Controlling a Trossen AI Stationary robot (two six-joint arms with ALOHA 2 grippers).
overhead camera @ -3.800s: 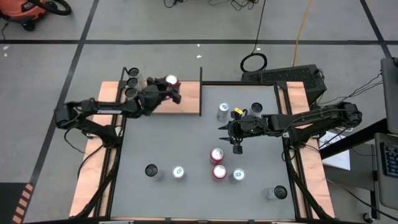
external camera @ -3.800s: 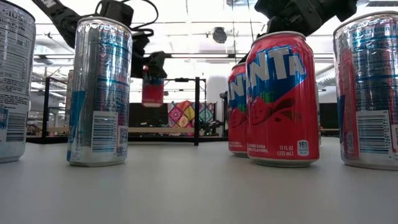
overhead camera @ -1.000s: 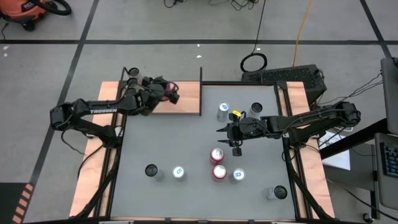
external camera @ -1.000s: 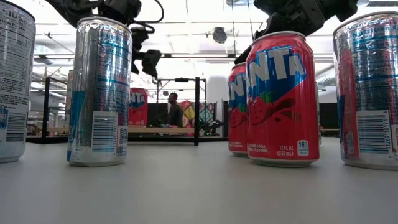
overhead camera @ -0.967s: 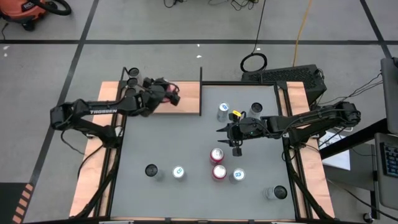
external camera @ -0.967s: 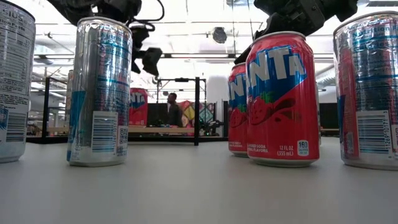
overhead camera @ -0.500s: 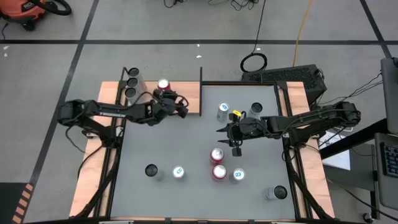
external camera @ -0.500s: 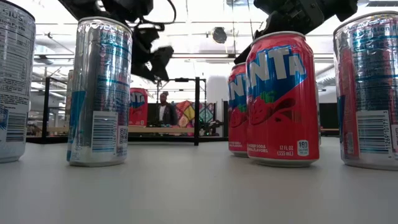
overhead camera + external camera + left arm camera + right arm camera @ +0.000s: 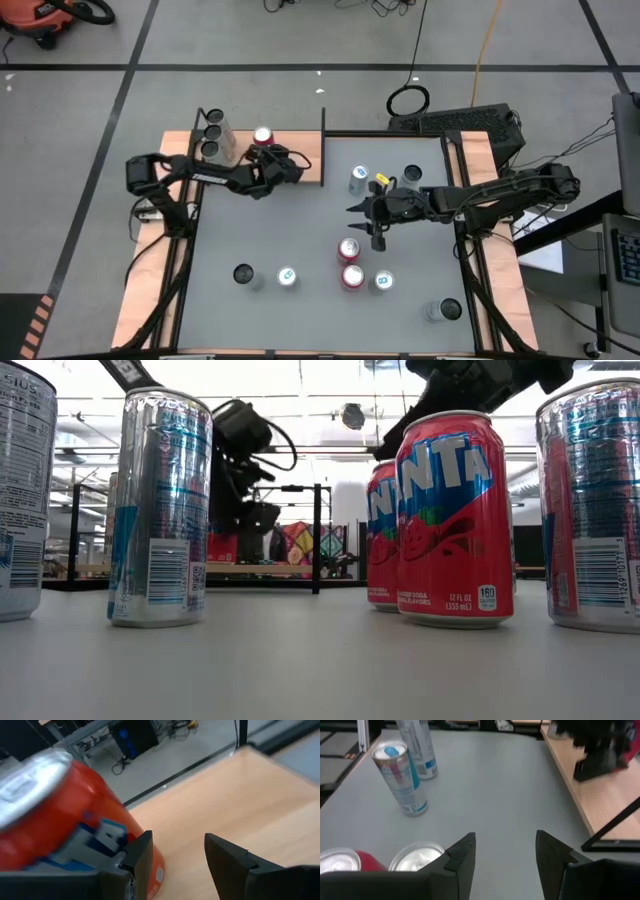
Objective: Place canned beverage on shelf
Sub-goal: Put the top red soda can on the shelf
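Left gripper (image 9: 287,168) withdrawn, red can (image 9: 262,136) shelved

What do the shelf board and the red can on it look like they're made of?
Shelf: light wood or wood-look laminate, matte, with visible grain; which one is unclear. Its rim and posts look like black painted metal.
Red can: thin metal, likely aluminium, with a bare silver lid and glossy red printed wall.

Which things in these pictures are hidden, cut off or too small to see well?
- Red can on the shelf, low view: mostly behind the silver can and the left gripper.
- Same red can, left wrist view: cut by the picture's edge, blurred.
- Cans at the shelf's left end, high view: too small to read.
- Right gripper: empty.
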